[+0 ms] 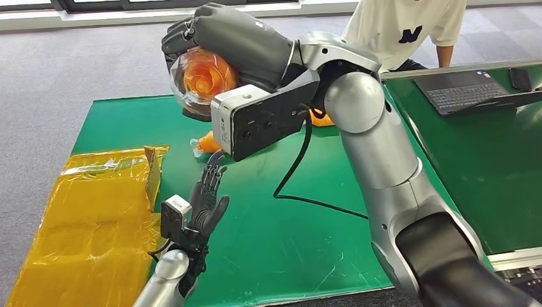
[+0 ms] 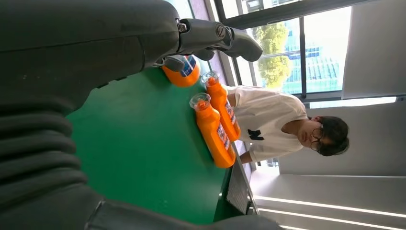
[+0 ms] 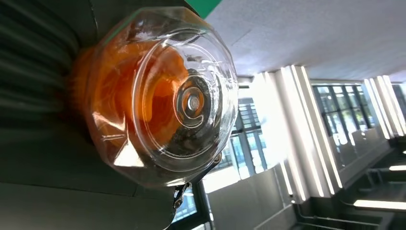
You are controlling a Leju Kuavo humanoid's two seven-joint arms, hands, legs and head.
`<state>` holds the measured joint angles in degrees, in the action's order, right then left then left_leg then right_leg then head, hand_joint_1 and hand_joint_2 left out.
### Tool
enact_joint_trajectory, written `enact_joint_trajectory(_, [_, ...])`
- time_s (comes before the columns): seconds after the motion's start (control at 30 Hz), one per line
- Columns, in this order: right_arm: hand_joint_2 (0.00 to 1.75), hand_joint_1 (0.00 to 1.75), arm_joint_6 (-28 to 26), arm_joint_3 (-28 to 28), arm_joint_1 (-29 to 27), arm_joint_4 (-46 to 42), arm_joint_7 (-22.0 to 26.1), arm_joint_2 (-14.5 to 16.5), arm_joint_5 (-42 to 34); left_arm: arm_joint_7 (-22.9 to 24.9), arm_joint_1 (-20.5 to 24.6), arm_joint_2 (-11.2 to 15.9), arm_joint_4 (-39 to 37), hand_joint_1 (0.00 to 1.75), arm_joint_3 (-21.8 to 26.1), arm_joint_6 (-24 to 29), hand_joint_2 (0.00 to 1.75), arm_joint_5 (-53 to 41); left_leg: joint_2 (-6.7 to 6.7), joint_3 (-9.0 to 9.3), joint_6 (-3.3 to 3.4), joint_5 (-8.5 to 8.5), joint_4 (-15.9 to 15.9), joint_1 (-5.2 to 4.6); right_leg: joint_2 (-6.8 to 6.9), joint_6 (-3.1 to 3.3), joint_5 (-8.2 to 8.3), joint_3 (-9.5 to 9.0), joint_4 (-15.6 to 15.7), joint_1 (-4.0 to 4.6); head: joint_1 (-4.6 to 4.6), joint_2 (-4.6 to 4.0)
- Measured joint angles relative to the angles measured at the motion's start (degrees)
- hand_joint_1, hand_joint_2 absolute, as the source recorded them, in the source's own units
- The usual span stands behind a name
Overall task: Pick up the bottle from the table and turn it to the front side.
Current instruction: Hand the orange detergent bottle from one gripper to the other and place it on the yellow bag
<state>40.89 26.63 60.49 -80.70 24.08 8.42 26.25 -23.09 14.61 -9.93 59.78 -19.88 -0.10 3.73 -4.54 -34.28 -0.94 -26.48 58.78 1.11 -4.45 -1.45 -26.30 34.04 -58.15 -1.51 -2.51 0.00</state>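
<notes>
Right hand (image 1: 220, 38) wraps fingers around orange plastic bottle with clear faceted cap (image 1: 203, 77), holding it raised above green table mat (image 1: 287, 236), cap end facing camera. Left hand (image 1: 208, 198) upright near mat's front edge, fingers apart, holding nothing. Two more orange bottles (image 2: 218, 122) lie side by side on mat. Person in white shirt (image 1: 402, 25) sits behind. Yellow-taped cardboard box (image 1: 89, 217) beside mat.

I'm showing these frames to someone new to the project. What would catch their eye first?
The right hand, raised high over the green table, grips an orange bottle with its clear cap facing the head camera. Below it, the left hand hovers open above the table. More orange bottles lie near a seated person.
</notes>
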Motion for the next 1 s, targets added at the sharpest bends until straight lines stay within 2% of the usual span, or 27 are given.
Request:
enact_joint_trajectory(0.17, [1.75,1.75,0.0,0.1,-0.2,-0.3,4.0,1.5,-8.6,-1.0,2.3,-0.8,-2.4,0.00,-1.4,0.0,0.00,0.3,0.00,0.00,0.00,0.00,0.0,0.00,0.00,0.00,0.00,0.01,0.0,0.00,0.00,0.00])
enact_joint_trajectory(0.33, [1.75,1.75,0.0,-0.4,-3.9,-1.1,5.8,2.0,-16.0,-1.0,4.4,-1.9,-3.7,0.00,-3.1,-0.2,0.00,1.2,0.00,0.00,0.00,0.00,0.0,0.00,0.01,0.00,0.00,0.00,0.0,-0.03,0.00,0.00])
enact_joint_trajectory(0.7, [1.75,1.75,0.0,-1.4,-6.2,-1.1,6.6,2.1,-17.5,-0.9,5.7,-2.7,-5.7,0.00,-4.0,-0.2,0.00,1.4,0.01,-0.01,-0.01,0.00,0.0,0.00,0.00,0.01,0.00,0.04,0.0,0.00,0.00,0.00])
enact_joint_trajectory(0.83, [1.75,1.75,0.0,-2.3,-7.5,-1.1,6.8,2.2,-22.0,-1.1,6.1,-2.8,-6.2,0.00,-4.1,-0.2,0.00,1.8,0.00,-0.02,-0.01,-0.01,0.0,0.00,0.01,0.02,-0.01,0.04,0.0,0.00,0.00,0.00])
enact_joint_trajectory(1.0, [1.75,1.75,0.0,-5.5,-15.1,-1.0,6.2,2.5,-23.2,-1.1,6.3,-2.9,-6.3,0.00,-4.1,3.2,0.00,1.2,-0.02,-0.02,0.00,-0.02,0.0,0.00,0.02,0.02,-0.03,-0.03,0.0,-0.01,0.01,0.00])
